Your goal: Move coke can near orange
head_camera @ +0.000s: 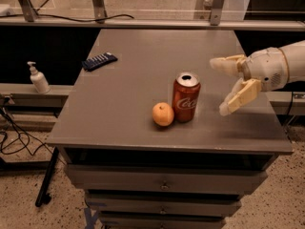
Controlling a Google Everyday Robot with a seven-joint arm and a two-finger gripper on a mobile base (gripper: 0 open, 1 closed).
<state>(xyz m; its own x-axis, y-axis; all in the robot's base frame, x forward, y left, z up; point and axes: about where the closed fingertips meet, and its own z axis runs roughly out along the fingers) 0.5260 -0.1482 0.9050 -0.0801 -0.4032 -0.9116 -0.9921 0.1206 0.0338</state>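
Now, in the camera view, take the coke can (186, 97) as your landmark. It stands upright on the grey worktop (143, 46). The orange (163, 114) sits just beside it, on the side away from the gripper and a little nearer the front edge. They are so close that you cannot tell whether they touch.

The gripper (218, 87) hangs on the can's other side, clear of it. Its fingers (240, 95) are spread wide and hold nothing.

Judged from this, the can is already placed, and the step in hand is getting the arm away without disturbing it.

- Keep the fingers apart as they are; closing them near the can gains you nothing.
- Draw the gripper straight away from the can, or lift first. Do not swing it across the can's top or front.
- The lower finger points down toward the worktop beside the can, so watch that it does not drag there.
- A light can tips easily, and a knocked can would set the orange rolling toward the front edge.

Well beyond the can, toward the far corner, lies what looks like a dark remote control (99, 60). A pump bottle (38, 78) stands on a ledge off the worktop. Neither is in your way.
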